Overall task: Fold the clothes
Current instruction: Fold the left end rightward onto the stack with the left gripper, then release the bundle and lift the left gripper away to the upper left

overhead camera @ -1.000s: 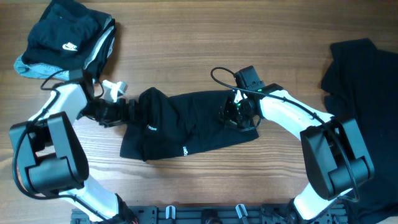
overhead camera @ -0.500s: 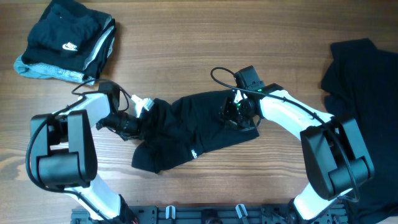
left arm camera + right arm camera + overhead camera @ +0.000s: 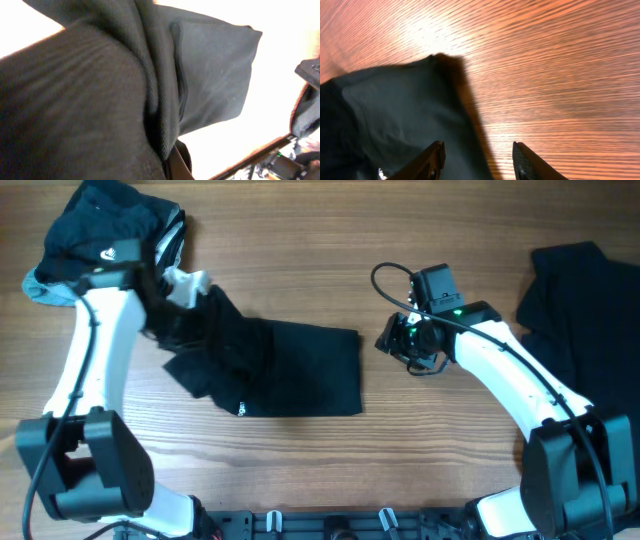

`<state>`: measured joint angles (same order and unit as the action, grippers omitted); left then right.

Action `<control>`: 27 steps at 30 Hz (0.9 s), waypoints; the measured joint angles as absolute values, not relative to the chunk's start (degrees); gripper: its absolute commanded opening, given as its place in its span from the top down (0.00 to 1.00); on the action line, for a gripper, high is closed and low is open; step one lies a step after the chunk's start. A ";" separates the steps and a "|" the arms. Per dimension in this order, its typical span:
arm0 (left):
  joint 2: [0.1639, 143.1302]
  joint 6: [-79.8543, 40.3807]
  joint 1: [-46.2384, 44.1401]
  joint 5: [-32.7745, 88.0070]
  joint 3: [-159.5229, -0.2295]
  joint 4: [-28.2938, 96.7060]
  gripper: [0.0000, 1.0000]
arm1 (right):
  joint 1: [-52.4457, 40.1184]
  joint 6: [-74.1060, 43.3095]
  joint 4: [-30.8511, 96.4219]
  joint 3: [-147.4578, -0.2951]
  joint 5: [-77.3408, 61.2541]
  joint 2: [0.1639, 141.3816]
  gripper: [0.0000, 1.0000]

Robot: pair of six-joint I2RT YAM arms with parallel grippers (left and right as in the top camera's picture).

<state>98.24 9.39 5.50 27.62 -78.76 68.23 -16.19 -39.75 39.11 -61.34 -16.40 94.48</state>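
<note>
One of the clothes, a black garment [image 3: 300,370], lies flat mid-table with its left part bunched and lifted. My left gripper [image 3: 180,315] is shut on that bunched left end, near the folded stack. In the left wrist view dark fabric [image 3: 100,100] fills the left and middle of the frame and hides the jaws, apart from one finger [image 3: 173,167]. My right gripper [image 3: 400,342] hangs open just right of the garment's right edge, holding nothing. In the right wrist view its fingers [image 3: 432,160] stand apart over the garment's corner [image 3: 395,115] and bare wood.
A folded stack [image 3: 100,240] of black clothes with a white swoosh logo [image 3: 108,251] and a grey-blue layer sits at the back left. A heap of more black clothes [image 3: 590,330] covers the right edge. The wooden table [image 3: 300,260] shows between them.
My left gripper shut on the garment's left end and lifted it up and slightly back, towards the stack. My right gripper rose from the right end and moved right, off the fabric.
</note>
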 measured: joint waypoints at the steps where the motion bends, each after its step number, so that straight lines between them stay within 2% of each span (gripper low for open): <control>1: 98.24 6.42 1.80 26.39 -78.76 66.48 0.96 | -15.49 -39.75 39.55 -61.34 -16.40 94.48 0.51; 7: 98.24 -8.45 -18.70 15.25 -78.78 63.79 0.91 | -12.69 -38.41 41.12 -61.34 -16.40 94.48 0.51; 11: 99.02 -17.26 -28.47 9.13 -78.78 58.54 0.90 | -12.69 -38.24 41.15 -61.34 -16.40 94.48 0.51; 13: 101.10 -20.62 -31.77 8.16 -78.78 56.12 0.83 | -12.69 -38.24 41.12 -61.34 -16.40 94.48 0.51; 14: 102.08 -21.87 -32.73 7.99 -78.78 55.37 0.77 | -12.69 -38.24 41.12 -61.34 -16.38 94.48 0.51; 15: 103.37 -23.55 -33.74 7.92 -78.78 54.15 0.62 | -12.69 -38.24 41.12 -61.34 -16.40 94.48 0.51; 16: 104.84 -24.80 -34.72 7.77 -78.78 53.36 0.57 | -12.69 -38.24 41.15 -61.34 -16.40 94.48 0.51; 22: 105.91 -29.36 -36.97 11.18 -79.42 47.27 0.55 | -12.69 -34.46 41.10 -61.34 -16.47 94.48 0.42; 24: 104.38 -28.75 -34.28 12.10 -81.21 53.15 0.47 | -12.71 -26.00 38.87 -61.34 -21.47 94.48 0.31; 27: 97.84 -26.81 -25.58 11.38 -83.55 58.81 0.42 | -14.96 -15.68 38.06 -61.34 -29.95 94.48 0.22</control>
<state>97.84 -26.81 -25.58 11.38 -83.55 58.81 -14.96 -15.68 38.06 -61.34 -29.95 94.48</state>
